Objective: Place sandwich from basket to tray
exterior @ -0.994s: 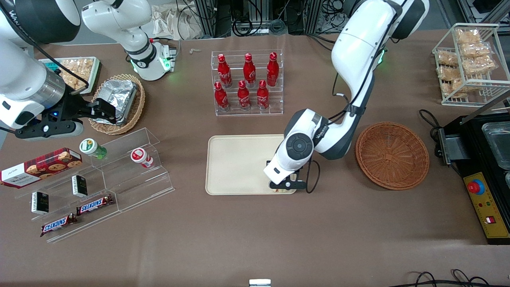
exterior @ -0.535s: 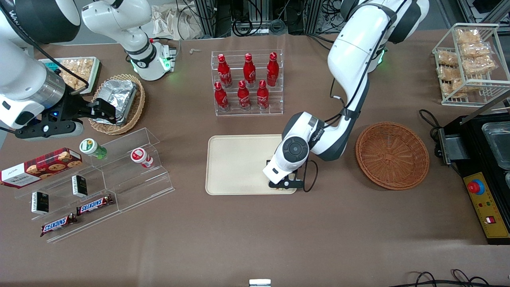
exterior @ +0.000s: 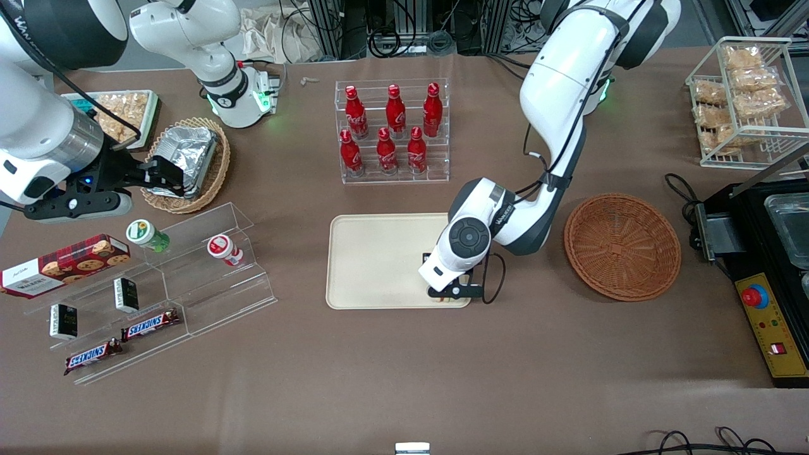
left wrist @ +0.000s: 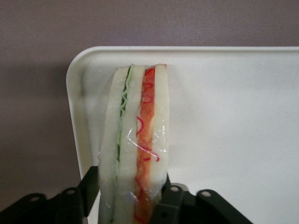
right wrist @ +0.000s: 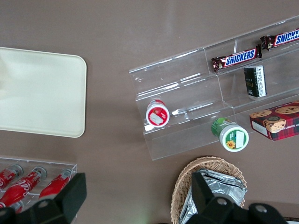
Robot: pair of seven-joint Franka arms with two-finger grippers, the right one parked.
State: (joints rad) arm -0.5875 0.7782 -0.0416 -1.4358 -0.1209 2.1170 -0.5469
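The gripper (left wrist: 133, 205) is clamped on the sandwich (left wrist: 135, 144), one finger on each bread face, holding it on edge over the tray (exterior: 373, 265) close to the tray's corner nearest the front camera at the working arm's end. In the wrist view the wedge runs along the short rim with its tip almost at the rounded corner; whether its lower edge touches the tray floor cannot be told. Most of the tray toward the parked arm's end is bare. From the front the arm's wrist covers the sandwich almost wholly, with only a sliver showing at the rim. The basket (exterior: 622, 246) sits on the bench near the tray, toward the working arm's end, with open brown bench between them and along the edge nearest the camera. Red bottles (exterior: 392, 129) stand in a clear rack farther from the camera than the tray. On the stepped rack, two bars (exterior: 123, 341) read SNICKERS
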